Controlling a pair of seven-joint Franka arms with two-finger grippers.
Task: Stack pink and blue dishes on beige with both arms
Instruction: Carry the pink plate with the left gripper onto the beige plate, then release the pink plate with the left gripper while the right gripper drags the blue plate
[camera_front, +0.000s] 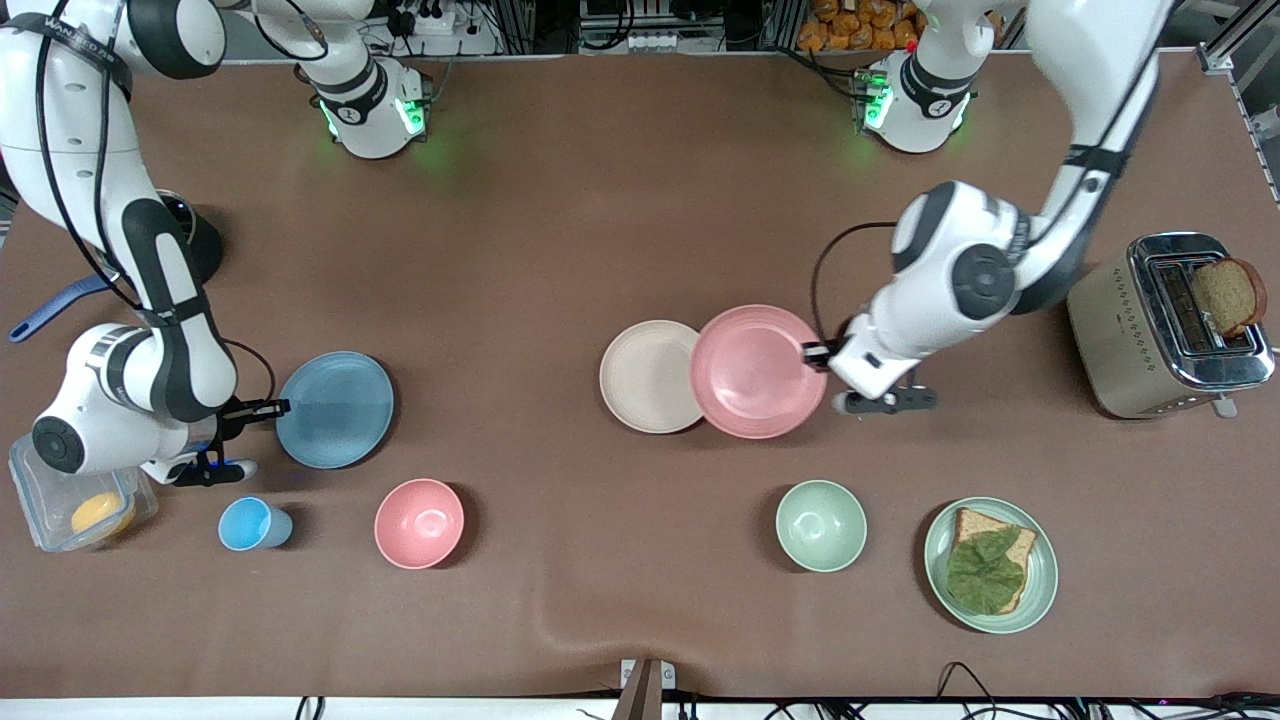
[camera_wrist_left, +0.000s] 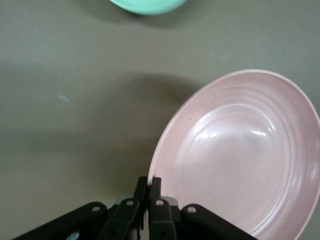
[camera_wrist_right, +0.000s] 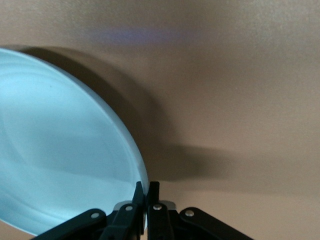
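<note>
The left gripper pinched the pink plate's rim, carrying it partly over the beige plate; the right gripper clamped the blue plate at the right arm's end of the bench; next, centring pink before release.

The right arm bears a black band with partly legible lettering.

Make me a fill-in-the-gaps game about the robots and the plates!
1. The left pincer is shut on the rim of the ____ plate.
2. The right pincer is shut on the rim of the ____ plate.
3. The pink plate's edge overlaps the ____ plate.
4. The bread slice on the green plate has a ____ on top.

Missing words: pink, blue, beige, leaf
</note>
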